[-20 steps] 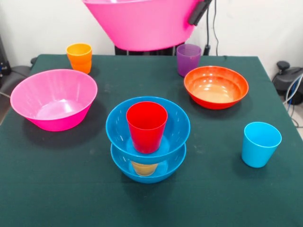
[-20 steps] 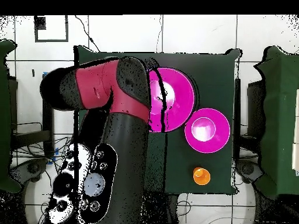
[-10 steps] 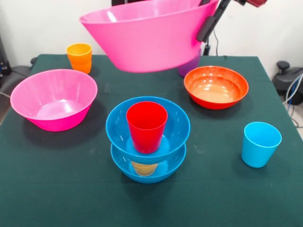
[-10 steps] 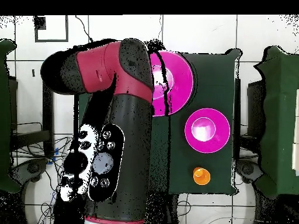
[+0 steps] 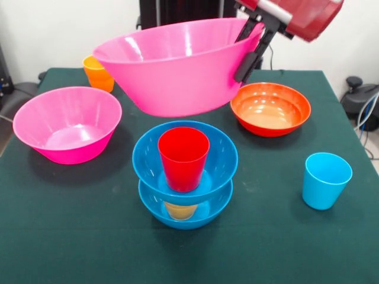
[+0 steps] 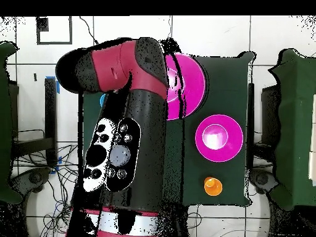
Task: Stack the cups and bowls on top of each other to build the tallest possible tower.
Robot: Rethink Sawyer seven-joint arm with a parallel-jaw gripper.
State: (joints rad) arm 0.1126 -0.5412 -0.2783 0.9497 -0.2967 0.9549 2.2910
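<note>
Partly, held pink bowl hides orange cup

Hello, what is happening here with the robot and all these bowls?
The robot's hand grips a large pink bowl by its rim and holds it in the air, tilted, above the table. Below it stands a small tower: two blue bowls with a yellow cup between them and a red cup in the top one. Another pink bowl, an orange-red bowl and loose cups stand around.
</note>
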